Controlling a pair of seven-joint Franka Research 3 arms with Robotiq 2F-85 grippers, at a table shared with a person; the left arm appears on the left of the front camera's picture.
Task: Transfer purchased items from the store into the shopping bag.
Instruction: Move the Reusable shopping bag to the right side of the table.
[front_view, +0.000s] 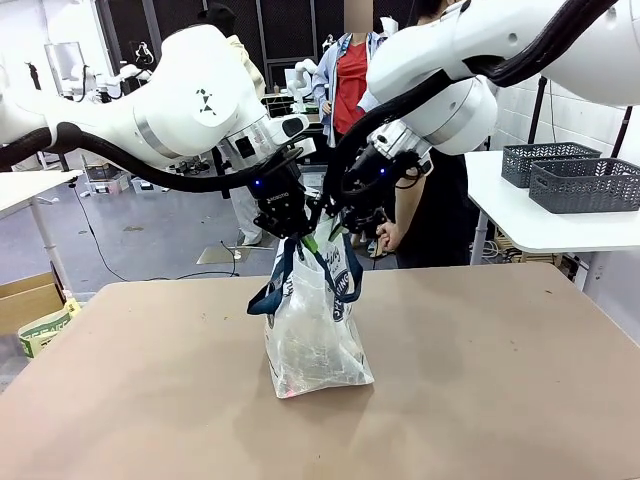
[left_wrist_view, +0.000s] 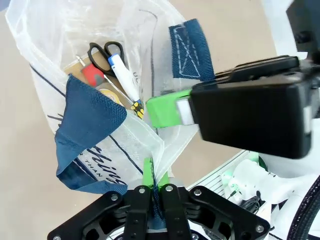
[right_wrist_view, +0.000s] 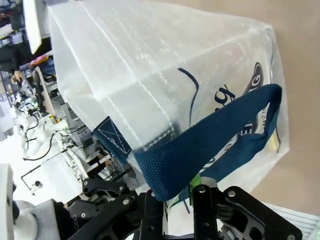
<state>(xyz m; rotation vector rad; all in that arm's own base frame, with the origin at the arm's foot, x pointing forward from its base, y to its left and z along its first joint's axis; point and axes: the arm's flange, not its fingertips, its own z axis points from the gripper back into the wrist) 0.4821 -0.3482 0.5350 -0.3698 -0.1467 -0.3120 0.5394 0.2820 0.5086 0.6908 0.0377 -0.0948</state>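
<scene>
A translucent white plastic shopping bag (front_view: 315, 335) with navy blue strap handles and a dark printed logo stands upright on the brown table (front_view: 520, 380), near its middle. Both arms meet above the bag's mouth. The left gripper (front_view: 290, 228) is pinched tight on the bag's thin top edge, its green pads (left_wrist_view: 148, 172) pressed together over the plastic. The right gripper (front_view: 352, 228) is part open around a navy blue strap handle (right_wrist_view: 210, 145) at the opposite rim. Inside the bag lie black-handled scissors (left_wrist_view: 102, 52), a white marker pen with a blue cap (left_wrist_view: 124, 77) and a flat brown carton (left_wrist_view: 90, 75). 2 dark grey lattice baskets (front_view: 575, 178) sit on a white side table (front_view: 520, 225) at the right
</scene>
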